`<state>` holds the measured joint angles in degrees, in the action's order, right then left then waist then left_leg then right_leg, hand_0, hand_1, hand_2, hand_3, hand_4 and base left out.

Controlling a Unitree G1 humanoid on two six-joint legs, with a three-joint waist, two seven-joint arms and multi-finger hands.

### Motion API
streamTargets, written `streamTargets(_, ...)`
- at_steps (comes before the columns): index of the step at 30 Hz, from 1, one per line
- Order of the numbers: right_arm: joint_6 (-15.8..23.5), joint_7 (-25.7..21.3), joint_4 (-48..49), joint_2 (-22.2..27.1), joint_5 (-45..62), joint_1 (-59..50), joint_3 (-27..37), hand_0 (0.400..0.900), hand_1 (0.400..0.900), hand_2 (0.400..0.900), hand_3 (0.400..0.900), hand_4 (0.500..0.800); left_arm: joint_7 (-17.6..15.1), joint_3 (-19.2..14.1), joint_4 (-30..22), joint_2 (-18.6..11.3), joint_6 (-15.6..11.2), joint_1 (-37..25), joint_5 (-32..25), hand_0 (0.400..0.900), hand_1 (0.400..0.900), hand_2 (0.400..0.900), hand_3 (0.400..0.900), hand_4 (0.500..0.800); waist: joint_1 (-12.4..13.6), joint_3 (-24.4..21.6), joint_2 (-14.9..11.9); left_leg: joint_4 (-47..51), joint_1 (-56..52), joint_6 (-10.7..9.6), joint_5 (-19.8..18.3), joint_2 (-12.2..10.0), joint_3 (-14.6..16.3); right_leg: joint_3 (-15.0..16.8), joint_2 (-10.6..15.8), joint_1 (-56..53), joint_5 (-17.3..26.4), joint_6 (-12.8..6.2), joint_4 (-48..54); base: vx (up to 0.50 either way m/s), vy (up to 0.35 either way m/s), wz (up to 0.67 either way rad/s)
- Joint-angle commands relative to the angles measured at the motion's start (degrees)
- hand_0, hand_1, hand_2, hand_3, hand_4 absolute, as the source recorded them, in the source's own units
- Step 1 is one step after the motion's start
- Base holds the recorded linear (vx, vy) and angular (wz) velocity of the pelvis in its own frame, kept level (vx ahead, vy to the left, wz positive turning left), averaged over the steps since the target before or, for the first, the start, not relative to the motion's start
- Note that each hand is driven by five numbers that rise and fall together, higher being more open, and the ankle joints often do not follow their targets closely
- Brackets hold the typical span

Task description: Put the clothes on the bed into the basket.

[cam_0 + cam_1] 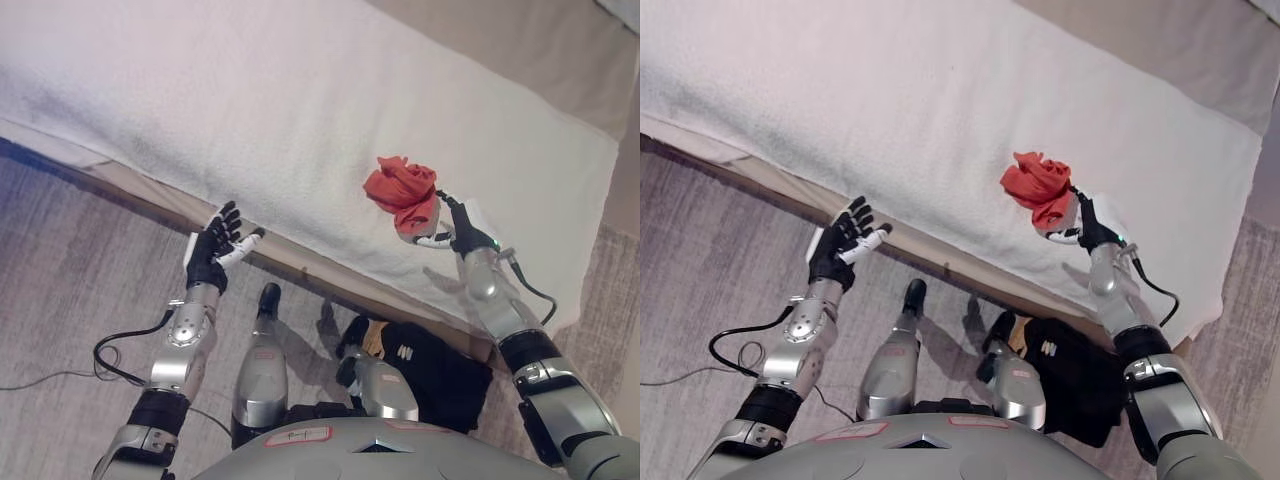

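Progress: early-to-middle, as I judge it; no garment is in hand yet, nor in any basket.
Done: the right hand is at the crumpled orange-red cloth garment [401, 190], which lies on the wide white textured bed cover [250, 110], not yet gripped.
Left: gripping that garment, carrying it off the bed and dropping it into the basket; no basket can be made out with certainty in either view.
Other clothes: a dark black heap of fabric with a small tan patch [425, 370] lies on the floor below and to the inside of the right hand, close under the bed edge; whether it is clothing in a container or loose I cannot tell.
Bed: apart from the orange-red garment, no other clothes show on the visible part of the cover.
Right hand: fingers open at the lower edge of the orange-red garment, not yet gripping it; the cloth lies beyond and to the inner side of the hand.
Left hand [214, 248]: spread wide with straight fingers, palm up, holding nothing; it hovers just at the wooden bed edge [150, 205], well apart from the garment.
Floor: grey woven rug [60, 280] lies beneath the left hand.
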<state>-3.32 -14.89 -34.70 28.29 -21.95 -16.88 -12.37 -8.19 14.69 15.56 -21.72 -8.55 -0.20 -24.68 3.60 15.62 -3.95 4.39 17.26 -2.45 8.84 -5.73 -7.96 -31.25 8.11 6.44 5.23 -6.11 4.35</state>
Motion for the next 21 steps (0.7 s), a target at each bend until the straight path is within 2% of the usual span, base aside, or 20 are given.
streamTargets(1, 0.50, -4.79, 2.60, 4.92, 1.31, -9.10, 2.32, 0.900, 0.900, 0.900, 0.900, 0.800, 0.03, -1.68, -7.42, 0.32, -5.13, -8.50, -0.63, 0.900, 0.900, 0.900, 0.900, 0.800, 1.30, 0.85, -0.22, 0.29, -7.22, -2.35, -7.93, -2.22, 7.59, 0.87, 5.60, 5.56, 2.18, -3.66, -7.27, 0.00, -0.017, -0.18)
streamTargets(5, 0.68, -6.71, -1.23, 5.19, 3.23, -14.39, 1.51, 0.900, 0.900, 0.900, 0.900, 0.800, -1.00, -1.55, -6.95, 0.87, -5.62, -10.33, -1.10, 0.900, 0.900, 0.900, 0.900, 0.800, 1.72, 2.34, 0.49, 0.30, -4.52, -2.36, -7.28, -1.92, 8.57, 1.52, 5.62, 8.89, 2.95, -3.71, -7.16, -0.03, 0.000, -0.10)
streamTargets(14, 0.51, -9.96, -11.74, 8.15, 8.98, -25.98, 0.64, 0.900, 0.900, 0.900, 0.900, 0.800, -2.35, -0.59, -6.99, 0.50, -6.44, -13.29, -1.79, 0.900, 0.900, 0.900, 0.900, 0.800, 2.17, 6.41, 1.88, -1.81, 1.03, -1.92, -7.57, -0.87, 7.04, 2.19, 7.02, 14.42, 3.28, -3.31, -9.74, -0.02, 0.016, 0.02)
streamTargets(19, 0.55, -9.64, -16.30, 9.35, 11.72, -32.91, -1.87, 0.900, 0.900, 0.900, 0.900, 0.800, -2.78, -0.05, -7.42, -0.21, -6.63, -14.22, -2.60, 0.900, 0.900, 0.900, 0.900, 0.800, 2.60, 7.89, 2.51, -1.52, 2.50, -1.82, -7.06, -0.44, 6.15, 1.87, 7.43, 15.82, 3.42, -3.35, -10.15, 0.01, 0.015, 0.08)
streamTargets(20, 0.41, -9.35, -17.41, 9.33, 12.38, -34.47, -2.56, 0.900, 0.900, 0.900, 0.900, 0.800, -2.86, 0.05, -7.22, -0.35, -6.55, -14.29, -2.68, 0.900, 0.900, 0.900, 0.900, 0.800, 2.88, 7.91, 2.87, -1.26, 2.03, -2.08, -7.90, -0.87, 5.83, 2.42, 6.98, 15.60, 2.67, -4.14, -10.43, 0.00, 0.015, 0.05)
streamTargets(21, 0.60, -8.80, -18.75, 9.40, 12.96, -36.39, -3.89, 0.900, 0.900, 0.900, 0.900, 0.800, -2.90, 0.12, -7.10, -0.33, -6.56, -14.55, -2.93, 0.900, 0.900, 0.900, 0.900, 0.800, 2.90, 8.52, 2.70, -1.30, 2.69, -1.83, -6.91, -0.34, 5.99, 1.70, 7.41, 16.00, 3.58, -3.40, -10.04, 0.08, -0.007, 0.00)
